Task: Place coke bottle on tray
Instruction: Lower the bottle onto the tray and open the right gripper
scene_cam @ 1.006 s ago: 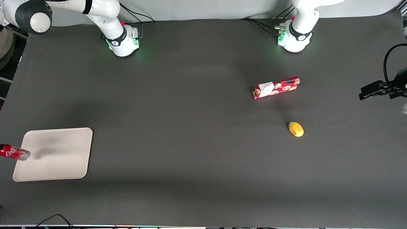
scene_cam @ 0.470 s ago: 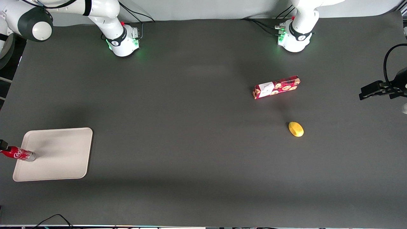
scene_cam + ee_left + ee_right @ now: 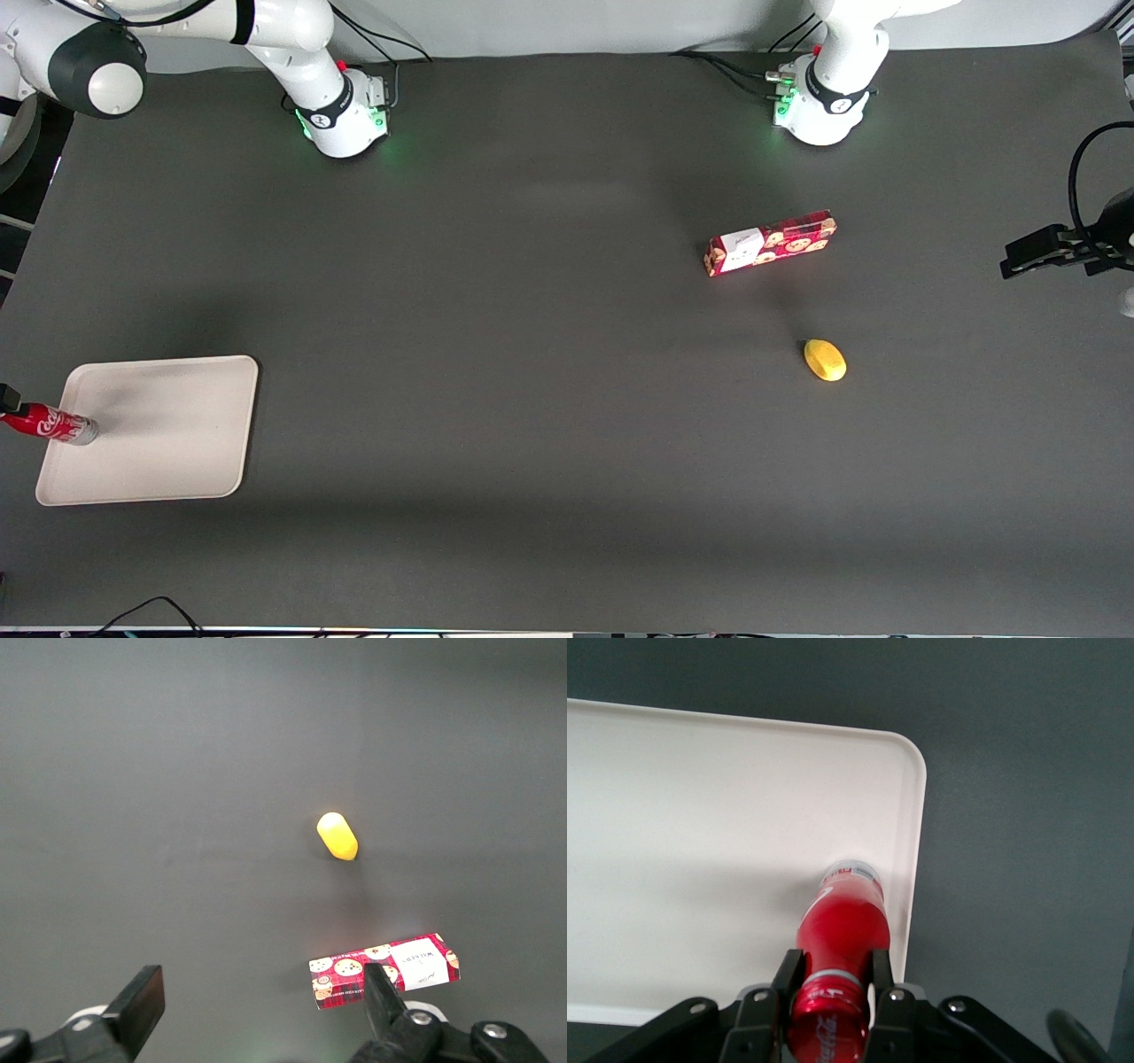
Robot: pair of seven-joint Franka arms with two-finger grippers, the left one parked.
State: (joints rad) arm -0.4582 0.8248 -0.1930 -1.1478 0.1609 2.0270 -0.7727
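Basically, table (image 3: 532, 399) is carrying the tray (image 3: 168, 443) at the working arm's end. Cookie box (image 3: 771, 243) is lying well apart from the tray, toward the parked arm's end, and a small yellow object (image 3: 825, 360) is sitting near the box, closer to the front camera. Coke bottle (image 3: 843, 921) is standing with its base on the tray, just inside the rim. Hand (image 3: 831, 992) is pinching the bottle near its cap, above the tray's edge.
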